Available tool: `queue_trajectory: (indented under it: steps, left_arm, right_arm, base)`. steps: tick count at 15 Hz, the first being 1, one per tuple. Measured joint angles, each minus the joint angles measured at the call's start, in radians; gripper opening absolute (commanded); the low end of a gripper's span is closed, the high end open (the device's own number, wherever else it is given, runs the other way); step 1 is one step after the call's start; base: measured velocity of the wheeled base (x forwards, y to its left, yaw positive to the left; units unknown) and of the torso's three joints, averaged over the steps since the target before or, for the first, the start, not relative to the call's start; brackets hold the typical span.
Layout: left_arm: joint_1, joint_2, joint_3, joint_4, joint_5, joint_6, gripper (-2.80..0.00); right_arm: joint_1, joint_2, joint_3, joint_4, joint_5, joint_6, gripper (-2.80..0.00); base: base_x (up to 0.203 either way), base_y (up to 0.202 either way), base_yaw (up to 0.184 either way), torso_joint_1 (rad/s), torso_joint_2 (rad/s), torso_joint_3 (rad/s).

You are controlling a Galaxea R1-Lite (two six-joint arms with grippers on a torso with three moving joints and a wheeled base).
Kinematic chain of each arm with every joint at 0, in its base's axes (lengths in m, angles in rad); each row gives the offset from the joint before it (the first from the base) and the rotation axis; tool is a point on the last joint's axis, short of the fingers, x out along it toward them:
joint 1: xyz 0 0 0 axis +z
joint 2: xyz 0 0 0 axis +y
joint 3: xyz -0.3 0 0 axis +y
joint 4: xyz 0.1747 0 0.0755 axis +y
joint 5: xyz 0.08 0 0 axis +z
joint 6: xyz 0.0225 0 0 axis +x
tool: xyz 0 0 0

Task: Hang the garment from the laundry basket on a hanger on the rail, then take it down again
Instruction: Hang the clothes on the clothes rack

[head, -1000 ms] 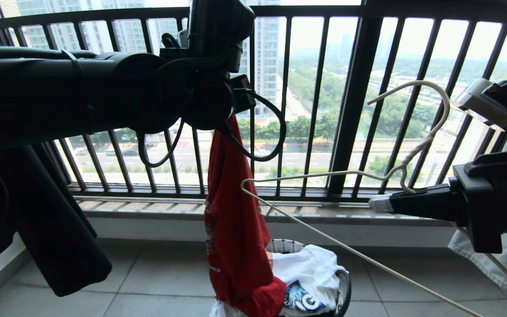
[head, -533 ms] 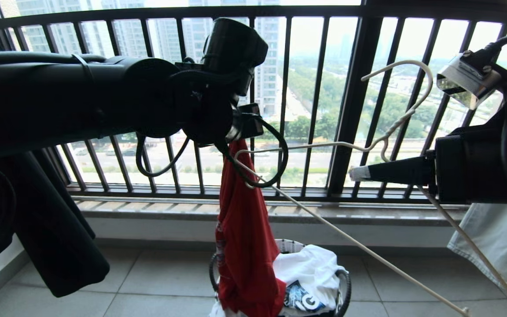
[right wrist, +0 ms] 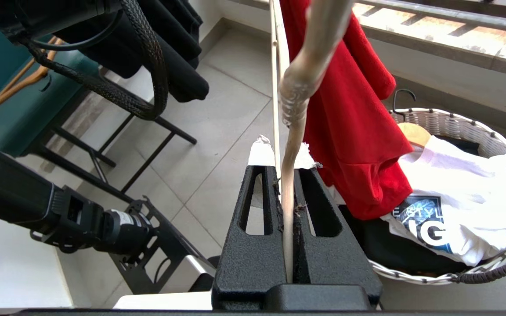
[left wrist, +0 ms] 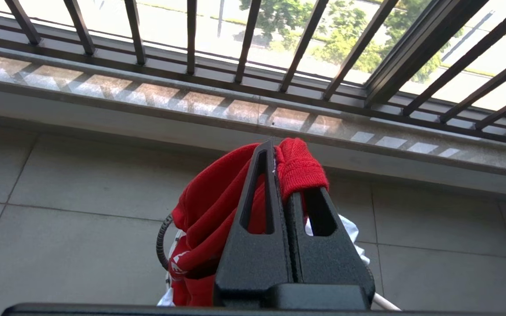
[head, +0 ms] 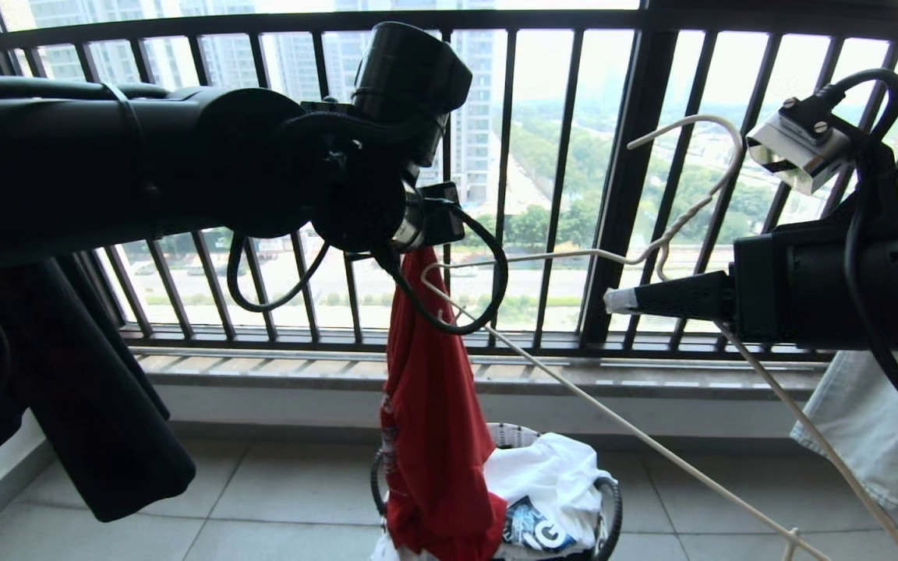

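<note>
- Red T-shirt point(head: 429, 413) hung lengthwise from the left gripper point(left wrist: 279, 175), pinched at its collar above the laundry basket point(head: 609, 499).
- Right gripper point(right wrist: 286, 175) clamped the wire hanger point(head: 652, 257), whose shoulder tip lay just beside the collar.

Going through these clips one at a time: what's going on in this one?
The left gripper is clamped on a bunched edge of the red T-shirt, holding it up so it hangs over the laundry basket. The right gripper pinches the wire hanger at its neck, and the hanger's near corner sits beside the top of the shirt. The shirt is not on the hanger yet. A white printed T-shirt lies in the basket.
</note>
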Motion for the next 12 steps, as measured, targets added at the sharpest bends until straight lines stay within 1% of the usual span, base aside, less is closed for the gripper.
queue_trajectory:
  steps: [10, 12]
  left_arm:
    - [-0.02, 0.005, -0.001, 0.0, 0.001, -0.001, -2.8]
    - [-0.022, 0.004, 0.002, 0.001, 0.001, -0.001, -2.8]
  right_arm:
    - [0.013, -0.013, 0.002, -0.003, -0.001, 0.002, -2.8]
    - [0.013, -0.012, 0.002, -0.006, -0.025, 0.0, -2.8]
  base:
    - [0.0, 0.0, 0.0, 0.0, 0.0, 0.0]
    - [0.0, 0.0, 0.0, 0.0, 0.0, 0.0]
